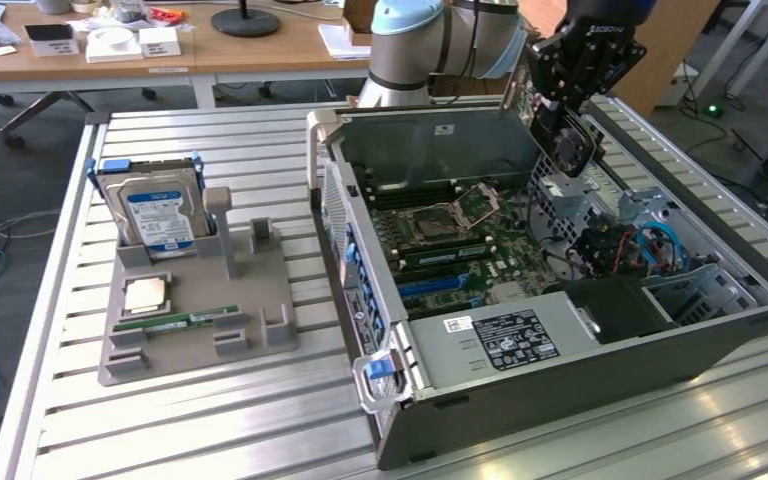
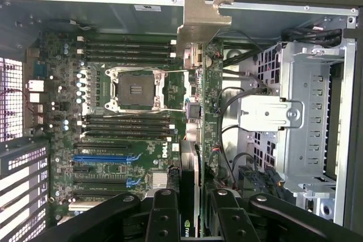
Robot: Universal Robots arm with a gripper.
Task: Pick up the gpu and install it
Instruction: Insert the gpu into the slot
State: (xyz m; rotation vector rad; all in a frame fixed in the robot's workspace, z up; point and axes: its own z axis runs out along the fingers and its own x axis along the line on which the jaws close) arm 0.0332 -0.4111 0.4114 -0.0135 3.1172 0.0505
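Above the open computer case (image 1: pixel 571 350), over its far end in the exterior view, the gripper (image 1: pixel 564 112) is clamped on the gpu (image 1: pixel 567 140), one finger on each flat face of the card. The card hangs on edge, well above the motherboard (image 1: pixel 464 240) and not seated in any slot. This hold probably keeps the long connector edge free and pointing down into the case. In the wrist view the gpu (image 2: pixel 191 168) runs edge-on away from the gripper (image 2: pixel 195 219), with its silver bracket (image 2: pixel 201 21) leading toward the case wall, likely so the bracket can meet the rear openings. It looks thin and flat, with a green board, a dark face carrying a round fan, and a bright metal end. On the slatted table (image 1: pixel 224 420), a grey holder (image 1: pixel 244 300) at the exterior view's left keeps the hard drive (image 1: pixel 157 215) upright and the memory stick (image 1: pixel 177 322) lying flat.
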